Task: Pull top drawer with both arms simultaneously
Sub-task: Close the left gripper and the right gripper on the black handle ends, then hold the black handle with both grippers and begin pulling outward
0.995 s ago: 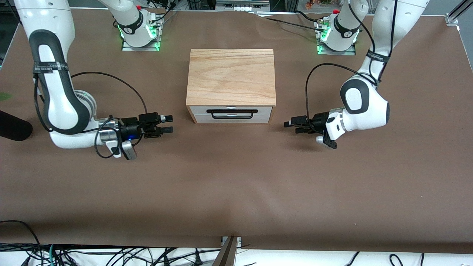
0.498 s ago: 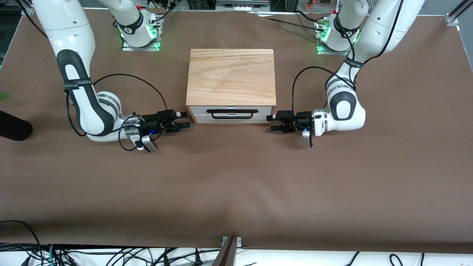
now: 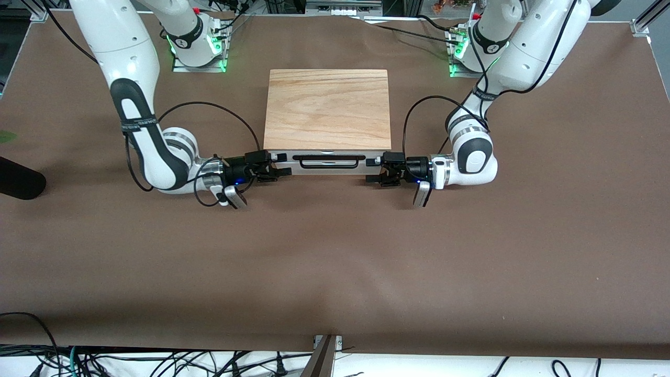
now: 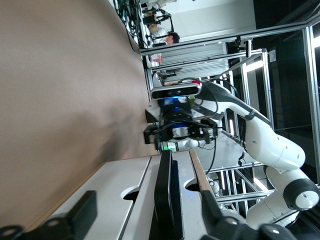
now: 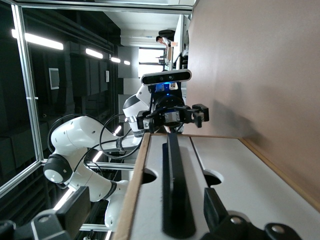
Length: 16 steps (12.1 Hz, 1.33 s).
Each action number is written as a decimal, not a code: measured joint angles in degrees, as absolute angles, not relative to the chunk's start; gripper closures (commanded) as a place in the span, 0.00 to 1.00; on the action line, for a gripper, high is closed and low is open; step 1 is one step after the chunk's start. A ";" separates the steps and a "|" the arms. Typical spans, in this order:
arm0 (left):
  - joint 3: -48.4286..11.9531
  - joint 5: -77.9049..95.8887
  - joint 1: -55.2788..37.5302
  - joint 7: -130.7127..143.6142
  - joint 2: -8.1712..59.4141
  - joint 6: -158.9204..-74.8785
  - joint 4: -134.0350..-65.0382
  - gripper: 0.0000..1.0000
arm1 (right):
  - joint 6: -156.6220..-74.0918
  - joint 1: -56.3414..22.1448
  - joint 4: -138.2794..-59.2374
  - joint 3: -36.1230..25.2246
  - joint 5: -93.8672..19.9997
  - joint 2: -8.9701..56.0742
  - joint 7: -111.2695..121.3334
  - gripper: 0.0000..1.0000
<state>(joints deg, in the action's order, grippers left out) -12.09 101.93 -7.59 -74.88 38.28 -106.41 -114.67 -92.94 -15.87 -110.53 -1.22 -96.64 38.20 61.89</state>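
table: brown cover (image 3: 335, 262) | edge: tangled black cables (image 3: 157, 364) | room: metal framing (image 4: 280, 35), ceiling striplights (image 5: 45, 41)

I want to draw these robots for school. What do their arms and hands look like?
Both arms are fat, rounded white tubes with black bands at the joints and looping black cables. The left arm and the right arm each wear a black strap with tiny white letters. The left hand and the right hand are black, with two fingers and a small blue light.

The drawer (image 3: 327, 163) ends lie hidden by the fingers (image 3: 280, 172); both wrist views crop the fingers.
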 measured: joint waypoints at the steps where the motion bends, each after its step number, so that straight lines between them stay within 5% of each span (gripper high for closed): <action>1: -12.69 102.96 -7.59 -76.04 38.50 -106.30 -114.54 0.36 | -92.97 -16.70 -110.53 -1.22 -98.37 39.18 63.06 0.00; 3: -14.55 105.31 -7.69 -78.73 38.77 -106.26 -114.40 0.37 | -93.71 -18.56 -110.53 -1.22 -100.79 40.29 64.49 0.02; 8: -15.47 105.74 -7.83 -79.57 39.20 -106.26 -114.44 0.50 | -95.22 -19.72 -110.38 -1.29 -101.50 40.32 65.55 0.53; 12: -15.49 105.78 -7.66 -79.34 39.83 -106.26 -114.43 0.52 | -95.30 -20.05 -110.38 -1.30 -101.50 40.32 65.73 0.53; 15: -15.77 105.97 -7.45 -78.60 40.17 -106.26 -114.53 0.72 | -95.35 -20.44 -110.33 -1.53 -101.48 40.30 65.78 0.56; 16: -15.91 106.28 -7.34 -78.02 40.25 -106.26 -114.73 0.80 | -95.35 -20.47 -110.30 -1.56 -101.42 40.30 65.81 0.64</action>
<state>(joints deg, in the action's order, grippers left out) -15.91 106.28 -7.34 -78.02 40.25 -106.26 -114.73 -95.35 -20.47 -110.30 -1.56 -101.42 40.30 65.81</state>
